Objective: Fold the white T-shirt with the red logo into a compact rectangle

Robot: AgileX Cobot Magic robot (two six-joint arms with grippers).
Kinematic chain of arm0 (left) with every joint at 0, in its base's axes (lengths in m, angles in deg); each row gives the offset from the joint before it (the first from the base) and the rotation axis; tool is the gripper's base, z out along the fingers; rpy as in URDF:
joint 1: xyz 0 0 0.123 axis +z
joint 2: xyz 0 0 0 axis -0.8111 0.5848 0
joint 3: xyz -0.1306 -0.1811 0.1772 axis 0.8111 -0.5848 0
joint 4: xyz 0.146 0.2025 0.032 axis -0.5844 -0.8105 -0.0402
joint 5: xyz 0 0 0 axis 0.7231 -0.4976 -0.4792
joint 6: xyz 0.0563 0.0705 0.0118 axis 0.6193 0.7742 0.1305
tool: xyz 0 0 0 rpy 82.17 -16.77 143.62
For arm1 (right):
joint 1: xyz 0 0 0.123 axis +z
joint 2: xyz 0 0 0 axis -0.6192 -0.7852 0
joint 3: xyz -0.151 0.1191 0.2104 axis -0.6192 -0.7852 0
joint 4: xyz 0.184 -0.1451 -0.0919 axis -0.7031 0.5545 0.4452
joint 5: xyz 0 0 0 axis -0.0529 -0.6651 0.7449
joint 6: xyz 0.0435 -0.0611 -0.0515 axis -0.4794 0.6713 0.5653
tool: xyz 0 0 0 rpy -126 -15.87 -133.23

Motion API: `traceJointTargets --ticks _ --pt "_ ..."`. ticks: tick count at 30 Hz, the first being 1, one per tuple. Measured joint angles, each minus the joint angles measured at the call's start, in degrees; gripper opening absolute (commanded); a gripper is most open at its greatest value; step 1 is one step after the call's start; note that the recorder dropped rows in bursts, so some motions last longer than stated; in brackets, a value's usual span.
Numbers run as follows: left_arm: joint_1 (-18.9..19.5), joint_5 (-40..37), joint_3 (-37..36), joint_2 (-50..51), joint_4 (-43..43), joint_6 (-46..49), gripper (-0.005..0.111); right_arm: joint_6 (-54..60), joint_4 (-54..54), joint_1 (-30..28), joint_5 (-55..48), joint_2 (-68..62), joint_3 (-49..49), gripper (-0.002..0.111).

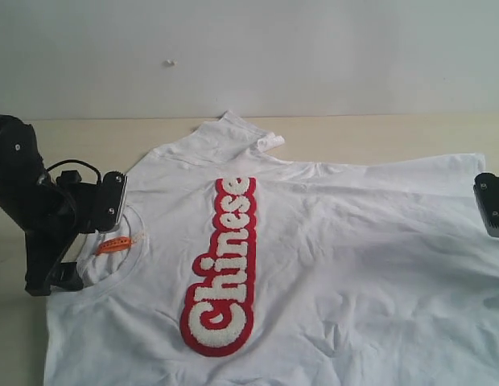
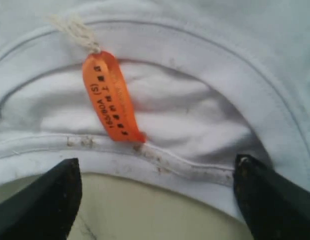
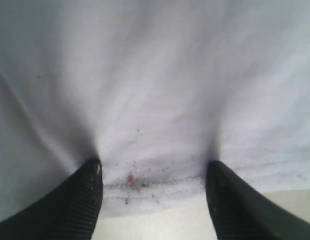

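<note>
The white T-shirt (image 1: 354, 265) lies flat, chest up, with its collar to the left and its hem to the right. The red logo (image 1: 224, 269) reading "Chinese" runs along the chest. My left gripper (image 2: 156, 167) is open, its fingers straddling the back rim of the collar (image 2: 185, 167), just below the orange tag (image 2: 111, 97). In the exterior view the left arm (image 1: 40, 209) stands beside the neck opening and the tag (image 1: 117, 244). My right gripper (image 3: 154, 167) is partly closed at the stitched hem (image 3: 160, 187), with the cloth between its fingers.
A light wooden table (image 1: 378, 137) carries the shirt, and a white wall rises behind it. One sleeve (image 1: 233, 133) points toward the wall, its cuff curled. The shirt's near part runs out of the exterior view. The right gripper's body (image 1: 492, 205) shows at the right edge.
</note>
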Motion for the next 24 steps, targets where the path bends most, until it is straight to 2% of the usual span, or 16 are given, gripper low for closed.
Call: traceJointTargets --ticks 3,5,6,8,10,12,14,19,24 --pt "0.00 0.00 0.00 0.00 0.09 0.55 0.079 3.70 -1.34 0.00 -1.37 -0.40 0.23 0.059" --pt "0.00 0.00 0.00 0.00 0.23 1.68 0.069 4.76 -1.72 0.00 -1.79 -0.76 0.36 0.059" --pt "0.00 0.00 0.00 0.00 0.23 2.13 0.059 4.91 -1.82 0.00 -1.93 -0.88 0.46 0.059" --pt "0.00 0.00 -0.12 0.09 0.47 3.12 0.046 5.13 -1.82 0.00 -1.97 -0.89 0.60 0.059" --pt "0.00 0.00 -0.20 0.34 0.61 3.35 0.044 5.13 -2.01 0.00 -1.97 -0.89 0.60 0.059" --pt "0.00 0.13 -0.20 0.27 0.75 3.34 0.047 5.16 -2.06 0.00 -1.97 -0.89 0.60 0.059" --pt "0.00 0.44 -0.24 0.27 0.73 3.34 0.057 5.27 -2.15 0.00 -1.97 -0.89 0.60 0.059" --pt "0.00 1.94 -0.24 0.27 0.86 3.34 0.070 4.95 -3.50 0.00 -2.01 -0.98 0.70 0.059" --pt "0.00 2.91 -0.13 0.27 1.10 3.34 0.078 -1.37 -7.26 -0.10 -2.45 -0.98 0.70 0.059"
